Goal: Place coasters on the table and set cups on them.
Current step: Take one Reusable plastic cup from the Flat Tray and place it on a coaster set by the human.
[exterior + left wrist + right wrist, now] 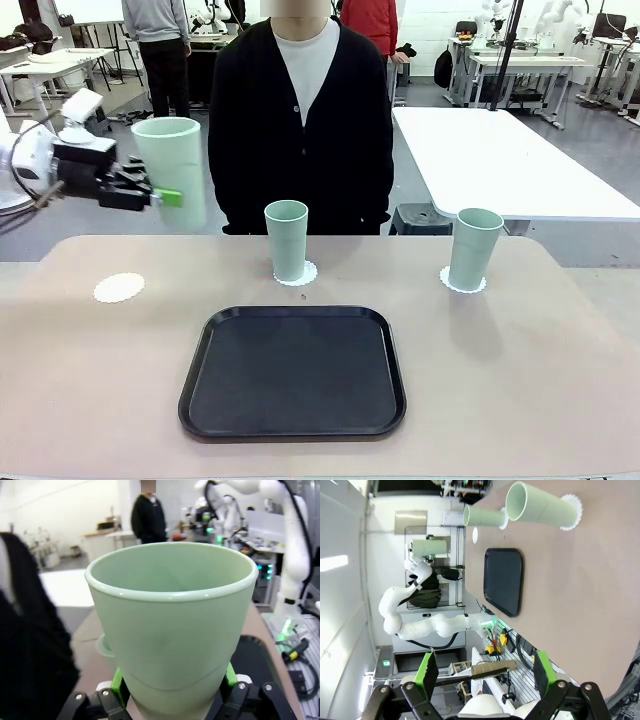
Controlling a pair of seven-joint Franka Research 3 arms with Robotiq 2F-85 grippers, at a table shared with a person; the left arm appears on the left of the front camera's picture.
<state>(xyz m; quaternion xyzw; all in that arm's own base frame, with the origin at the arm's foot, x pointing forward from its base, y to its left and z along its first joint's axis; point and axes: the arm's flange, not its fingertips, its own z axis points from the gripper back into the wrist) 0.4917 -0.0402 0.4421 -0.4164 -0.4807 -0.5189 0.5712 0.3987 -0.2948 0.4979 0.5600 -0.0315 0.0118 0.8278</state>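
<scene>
Black rounded-square tray: lower centre of the front frame, nearest the camera, flat on the beige-tan table; its surface carries nothing. Middle cup: pale mint-green tumbler, upright, centre of the frame just beyond the tray's far edge, standing on a white scalloped coaster that peeks out at its right base. Right cup: same type, upright, right of centre, seated on a second coaster whose edge rings its base. Third coaster: left side of the frame, lying bare on the tabletop, well apart from the tray and from both standing cups. Left gripper: upper left of the frame, raised above the table, arm entering from the left edge; green pads clamped on the lower body of the third cup, which is held upright in the air, above and somewhat right of the bare coaster. In the left wrist view this held cup takes up the middle of the frame, mouth up, green pads pressed to either side of its base. Right gripper: bottom of the right wrist view, fingers spread wide apart, nothing between them. Person in a black cardigan: upper centre, standing behind the table's far edge.
</scene>
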